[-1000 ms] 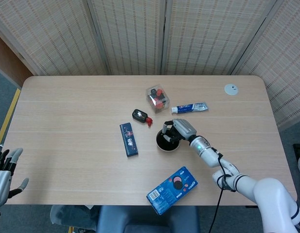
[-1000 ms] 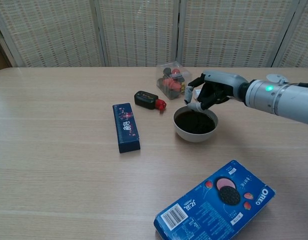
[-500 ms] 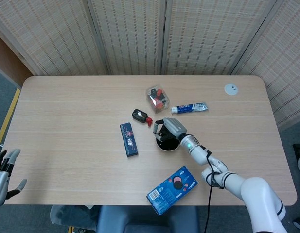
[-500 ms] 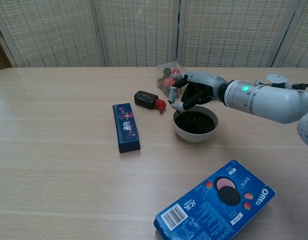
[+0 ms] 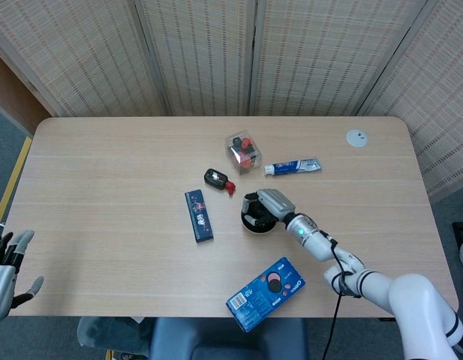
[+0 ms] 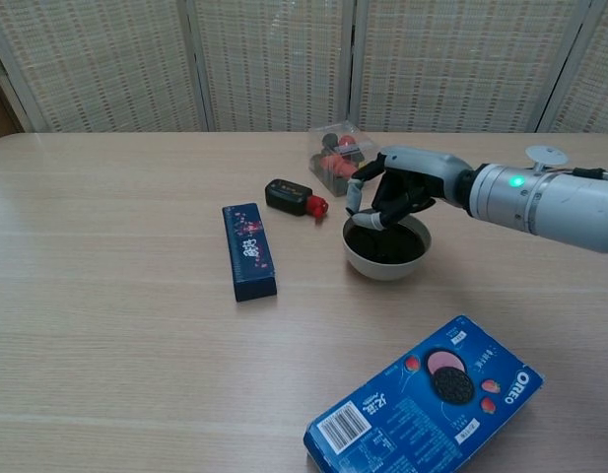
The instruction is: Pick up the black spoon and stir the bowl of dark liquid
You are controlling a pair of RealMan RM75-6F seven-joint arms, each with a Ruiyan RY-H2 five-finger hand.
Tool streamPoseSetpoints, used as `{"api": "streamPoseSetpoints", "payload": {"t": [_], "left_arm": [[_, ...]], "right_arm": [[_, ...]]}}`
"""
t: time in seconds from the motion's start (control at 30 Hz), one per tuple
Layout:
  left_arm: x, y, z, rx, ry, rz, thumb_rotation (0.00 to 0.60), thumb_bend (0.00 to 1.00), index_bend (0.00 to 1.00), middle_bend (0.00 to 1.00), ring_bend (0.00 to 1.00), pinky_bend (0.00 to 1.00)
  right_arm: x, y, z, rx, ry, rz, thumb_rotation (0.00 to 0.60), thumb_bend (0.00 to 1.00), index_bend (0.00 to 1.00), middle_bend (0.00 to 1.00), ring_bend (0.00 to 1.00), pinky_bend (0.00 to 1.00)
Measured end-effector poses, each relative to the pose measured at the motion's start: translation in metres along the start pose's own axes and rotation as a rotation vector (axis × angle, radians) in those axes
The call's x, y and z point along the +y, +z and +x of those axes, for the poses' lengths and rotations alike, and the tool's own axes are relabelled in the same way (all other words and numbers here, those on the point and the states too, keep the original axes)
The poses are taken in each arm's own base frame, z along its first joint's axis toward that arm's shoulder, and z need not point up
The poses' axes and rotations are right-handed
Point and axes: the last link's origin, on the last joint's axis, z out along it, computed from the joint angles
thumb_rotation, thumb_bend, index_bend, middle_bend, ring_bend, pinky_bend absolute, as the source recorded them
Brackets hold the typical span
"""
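Note:
A white bowl [image 6: 384, 266] of dark liquid [image 6: 390, 241] stands mid-table, also seen from the head view as the bowl [image 5: 253, 226]. My right hand [image 6: 402, 187] hovers over its far rim with fingers curled down toward the liquid. The black spoon [image 6: 361, 223] shows only as a thin dark piece below the fingertips, dipping into the liquid; the hand grips it. From above, the right hand [image 5: 266, 204] covers most of the bowl. My left hand [image 5: 6, 271] hangs beyond the table's near left corner, fingers spread, holding nothing.
A dark blue box [image 6: 249, 250] lies left of the bowl. A black and red item [image 6: 294, 197] and a clear box [image 6: 335, 158] sit just behind it. An Oreo box [image 6: 427, 399] lies in front. A toothpaste tube [image 5: 293, 166] and white disc [image 5: 356, 137] lie farther back.
My right hand swung from the bowl's right side across to its left rim, then back toward the middle, the spoon tip moving through the liquid. The left hand stayed put.

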Motion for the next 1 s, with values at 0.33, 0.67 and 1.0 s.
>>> {"api": "streamPoseSetpoints", "payload": {"t": [0.33,0.67,1.0], "left_arm": [[0.001,-0.001,0.001,0.000,0.008,0.003,0.600,0.26,0.00,0.00,0.00,0.00],[0.004,0.002,0.003,0.006,0.008,-0.008,0.600,0.26,0.00,0.00,0.00,0.00],[0.009,0.013,0.001,-0.001,0.007,-0.029,0.600,0.26,0.00,0.00,0.00,0.00]], "right_arm": [[-0.003,-0.004,-0.002,-0.015,-0.030,-0.005,0.600,0.06,0.39,1.00,1.00,1.00],[0.001,-0.026,0.024,0.072,-0.036,0.002,0.600,0.04,0.31,1.00,1.00,1.00],[0.028,-0.085,0.064,0.238,-0.254,-0.090,0.600,0.36,0.36,0.79,0.84,1.00]]}}
